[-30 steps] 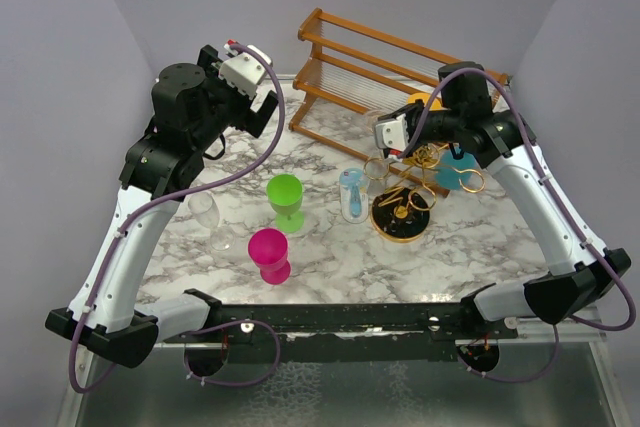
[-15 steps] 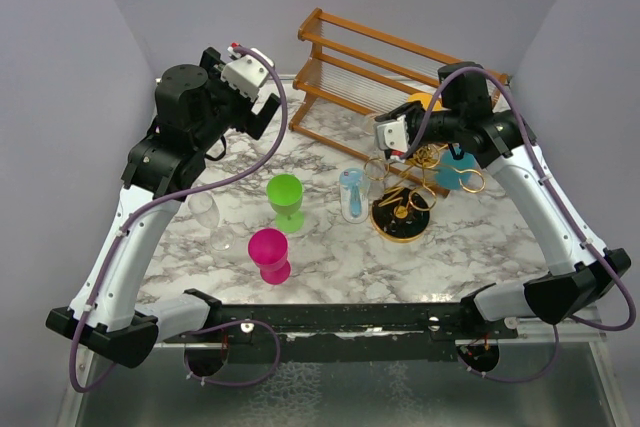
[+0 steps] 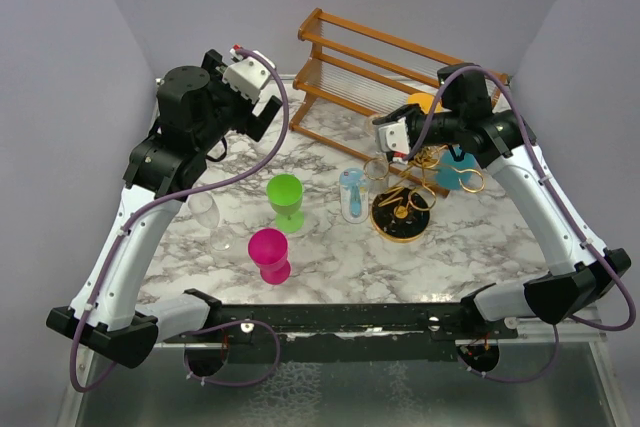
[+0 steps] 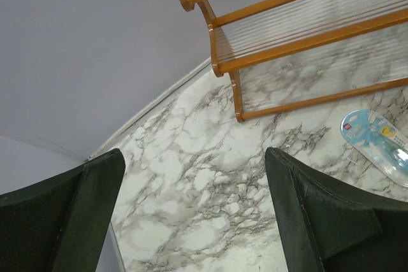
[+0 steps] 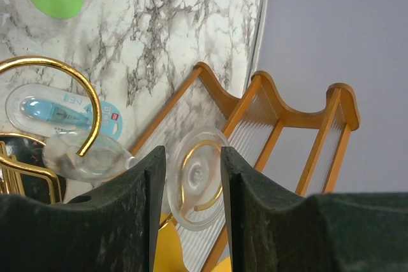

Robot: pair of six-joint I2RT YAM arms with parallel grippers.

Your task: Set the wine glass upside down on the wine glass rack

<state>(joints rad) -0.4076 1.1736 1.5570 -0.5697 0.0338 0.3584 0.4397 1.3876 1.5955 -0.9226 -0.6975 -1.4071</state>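
Right gripper (image 5: pixel 191 157) is releasing the wine glass (image 5: pixel 199 189) at the wine glass rack (image 3: pixel 402 211). Left gripper (image 4: pixel 191 157) (far left) is hovering, spread wide.

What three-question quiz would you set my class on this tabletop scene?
1. True or false: the left claw is open, holding nothing.
2. Which stands nearest the arm bases? A: lime-green plastic goblet; B: magenta plastic goblet; C: brown wooden slatted shelf.
3. In the right wrist view, what shows between the right claw's fingers?
Key: 1 true; 2 B; 3 the round foot of a clear wine glass.
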